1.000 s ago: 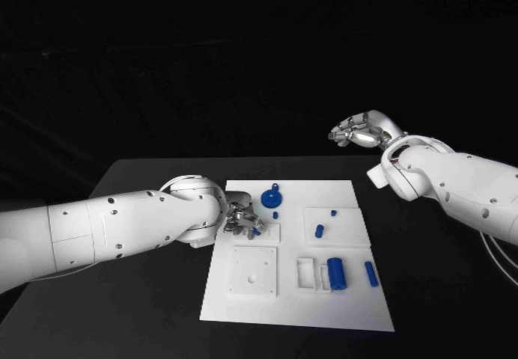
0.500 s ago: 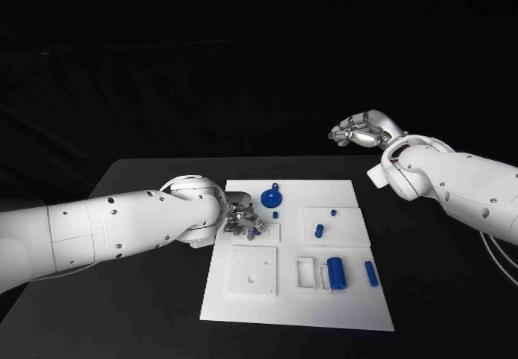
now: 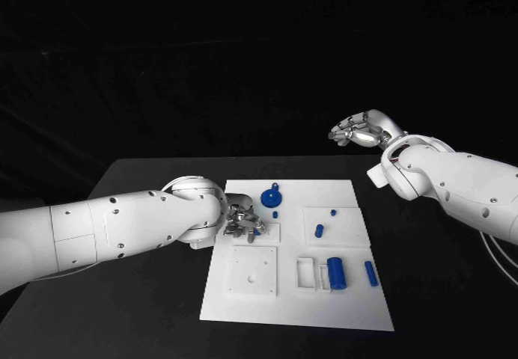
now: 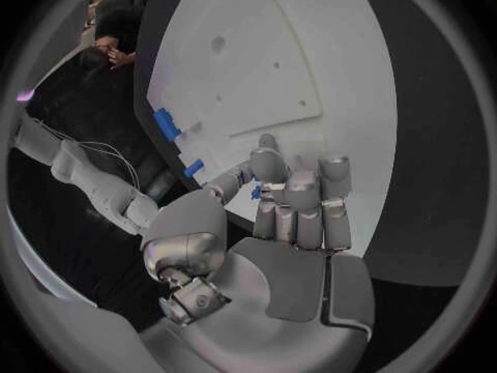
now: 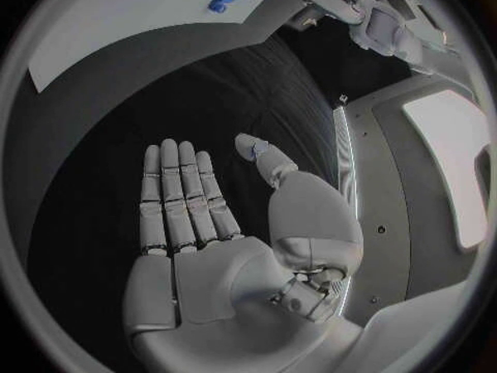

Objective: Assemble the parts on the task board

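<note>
On the black table:
Board: the flat white rectangular task board [image 3: 291,303] lies in the middle, its long side running from twelve o'clock to six o'clock.
Left hand: the silver many-fingered left hand [image 3: 242,223] sits at about nine o'clock of the board, over a small raised white square plate [image 3: 270,233] near the board's left edge. In the left wrist view the fingers [image 4: 301,203] are curled together with a small blue piece [image 4: 255,192] between their tips and the thumb; it looks pinched, though little of it shows.
Right hand: the silver right hand [image 3: 357,132] is raised at about two o'clock, off the board and well apart from it. In the right wrist view its fingers [image 5: 178,195] lie straight and side by side, thumb out, palm bare, holding nothing.
Round part: a blue disc-shaped part with a knob [image 3: 272,197] lies at twelve o'clock on the board, just beside the left hand.
Cylinder: a blue upright-lying cylinder [image 3: 337,273] rests at about five o'clock, beside a white open frame [image 3: 307,274].
Thin rod: a slim blue rod [image 3: 371,274] lies near the right edge, at four o'clock.
Small pegs: a short blue peg [image 3: 320,231] and a smaller blue bit [image 3: 332,214] sit on a raised white square at two o'clock.
Large plate: a bigger white square plate with holes [image 3: 251,271] lies at seven o'clock.
</note>
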Robot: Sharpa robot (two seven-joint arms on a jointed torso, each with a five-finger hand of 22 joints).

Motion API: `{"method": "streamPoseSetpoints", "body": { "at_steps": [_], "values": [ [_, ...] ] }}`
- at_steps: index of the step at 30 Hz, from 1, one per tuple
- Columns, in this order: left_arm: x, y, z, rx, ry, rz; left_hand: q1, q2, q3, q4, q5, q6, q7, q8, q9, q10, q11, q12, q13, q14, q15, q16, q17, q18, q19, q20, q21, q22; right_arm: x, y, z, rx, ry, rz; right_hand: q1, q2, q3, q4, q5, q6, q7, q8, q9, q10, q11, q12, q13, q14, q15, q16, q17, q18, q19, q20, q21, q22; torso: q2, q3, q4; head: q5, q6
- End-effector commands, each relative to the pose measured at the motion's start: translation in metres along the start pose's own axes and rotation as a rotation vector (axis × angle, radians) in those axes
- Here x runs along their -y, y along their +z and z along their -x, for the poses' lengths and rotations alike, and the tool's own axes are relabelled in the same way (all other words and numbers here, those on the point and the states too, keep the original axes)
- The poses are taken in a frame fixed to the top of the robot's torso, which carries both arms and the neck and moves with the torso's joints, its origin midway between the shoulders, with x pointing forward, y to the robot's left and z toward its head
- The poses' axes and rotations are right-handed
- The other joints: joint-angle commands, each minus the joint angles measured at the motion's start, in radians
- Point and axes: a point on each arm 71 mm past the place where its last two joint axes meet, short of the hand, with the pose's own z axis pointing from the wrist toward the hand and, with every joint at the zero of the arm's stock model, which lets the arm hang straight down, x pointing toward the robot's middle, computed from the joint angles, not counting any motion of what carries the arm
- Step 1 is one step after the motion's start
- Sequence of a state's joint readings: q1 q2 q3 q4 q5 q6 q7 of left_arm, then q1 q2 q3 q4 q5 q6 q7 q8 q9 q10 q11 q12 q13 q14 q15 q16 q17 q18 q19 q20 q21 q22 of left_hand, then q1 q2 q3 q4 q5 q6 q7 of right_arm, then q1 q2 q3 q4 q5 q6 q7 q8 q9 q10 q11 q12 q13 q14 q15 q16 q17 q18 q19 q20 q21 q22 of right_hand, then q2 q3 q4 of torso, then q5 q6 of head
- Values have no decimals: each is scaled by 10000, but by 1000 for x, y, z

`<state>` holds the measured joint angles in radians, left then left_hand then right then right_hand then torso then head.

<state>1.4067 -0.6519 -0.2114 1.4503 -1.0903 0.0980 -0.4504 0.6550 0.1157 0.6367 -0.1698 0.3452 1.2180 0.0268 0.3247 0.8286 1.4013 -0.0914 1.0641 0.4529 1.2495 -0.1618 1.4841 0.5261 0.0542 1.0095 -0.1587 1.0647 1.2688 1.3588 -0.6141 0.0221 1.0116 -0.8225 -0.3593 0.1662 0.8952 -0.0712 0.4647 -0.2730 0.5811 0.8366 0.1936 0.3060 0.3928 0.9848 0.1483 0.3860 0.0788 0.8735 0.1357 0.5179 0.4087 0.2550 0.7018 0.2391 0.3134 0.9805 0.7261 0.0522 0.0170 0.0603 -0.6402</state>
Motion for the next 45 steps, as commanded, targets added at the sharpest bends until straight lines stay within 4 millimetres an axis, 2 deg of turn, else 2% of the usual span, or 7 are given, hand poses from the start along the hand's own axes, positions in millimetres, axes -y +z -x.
{"method": "streamPoseSetpoints", "body": {
  "at_steps": [1, 7, 12, 15, 25, 37, 45],
  "values": [
    [-1, 2, -11, -698, 110, 108, 75, 97, 126, -44, 1, 571, -468, 33, -18, -36, -366, 36, 14, 281, -512, 69, 14, 138, -76, -1140, 57, 12, -1, 0, 0, -2, 11, 78, -80, -6, 2, 58, 55, -67, 15, -9, -14, 45, 3, -66, -19, -23, 60, 19, -12, 68, -92, 9, 0, 12, -1, 1, -2, -3, 11],
    [-3, 4, -9, -521, 23, 198, 15, 102, 127, -48, -144, 537, -465, 59, -36, -49, -363, 35, 14, 272, -517, 62, 11, 141, -78, -1142, 65, 21, -1, 0, 0, -9, 11, 80, -82, -7, 4, 66, 92, -68, 15, -8, -17, 48, 3, -68, -25, -24, 60, 22, -17, 68, -93, 10, 3, 14, 0, 2, -4, -7, 15],
    [-5, 4, -7, -409, -29, 272, -95, -56, 162, 124, -1649, 437, -469, 170, -78, -59, -363, 16, -7, 262, -551, 29, -15, 170, -83, -1154, 49, 20, -1, 0, 0, -18, 12, 74, -84, -7, 5, 69, 104, -68, 16, -8, -18, 49, 3, -69, -28, -24, 61, 23, -18, 68, -93, 10, 4, 15, 2, 0, -6, 1, 19],
    [-7, 5, -5, -341, -44, 344, -253, -386, 87, 473, -2907, 390, -469, 230, -115, -62, -365, 7, -17, 257, -564, 23, -24, 186, -91, -1156, 28, 14, -1, 0, 0, -14, 12, 74, -85, -8, 4, 71, 112, -69, 16, -8, -19, 49, 3, -69, -29, -25, 61, 24, -19, 68, -94, 10, 4, 15, 2, 2, -1, -1, 25],
    [-11, 6, -1, -72, -68, 464, -713, -1370, -420, 787, -2967, 291, -451, 283, -111, -93, -353, -19, -30, 209, -580, 11, -31, 208, -119, -1156, 22, 18, -1, 0, 0, -24, 14, 70, -83, -14, 4, 70, 132, -72, 17, -8, -21, 48, 4, -72, -34, -28, 62, 25, -23, 68, -98, 10, 4, 16, 2, -4, -7, -6, 37],
    [-13, 6, 2, 134, -153, 504, -611, -1721, -562, 728, -2965, 217, -459, 334, -96, -103, -363, -50, -52, 180, -611, -12, -45, 270, -133, -1182, 16, 19, -1, 0, 0, -18, 13, 62, -82, -27, 2, 66, 149, -77, 18, -9, -25, 46, 6, -75, -39, -32, 63, 25, -27, 68, -104, 10, 3, 17, 10, -3, 0, -16, 61],
    [-14, 4, 8, 779, -618, 351, -631, -2496, -541, 1015, -2973, 19, -414, 307, -137, -125, -327, -159, -122, 111, -610, -116, -101, 303, -149, -1171, -50, -29, -1, 0, 0, -3, 11, 60, -86, -42, -6, 64, 163, -90, 24, -15, -30, 41, 11, -82, -46, -40, 66, 24, -33, 68, -112, 12, 2, 19, 8, -5, -4, -38, 60]
  ]
}}
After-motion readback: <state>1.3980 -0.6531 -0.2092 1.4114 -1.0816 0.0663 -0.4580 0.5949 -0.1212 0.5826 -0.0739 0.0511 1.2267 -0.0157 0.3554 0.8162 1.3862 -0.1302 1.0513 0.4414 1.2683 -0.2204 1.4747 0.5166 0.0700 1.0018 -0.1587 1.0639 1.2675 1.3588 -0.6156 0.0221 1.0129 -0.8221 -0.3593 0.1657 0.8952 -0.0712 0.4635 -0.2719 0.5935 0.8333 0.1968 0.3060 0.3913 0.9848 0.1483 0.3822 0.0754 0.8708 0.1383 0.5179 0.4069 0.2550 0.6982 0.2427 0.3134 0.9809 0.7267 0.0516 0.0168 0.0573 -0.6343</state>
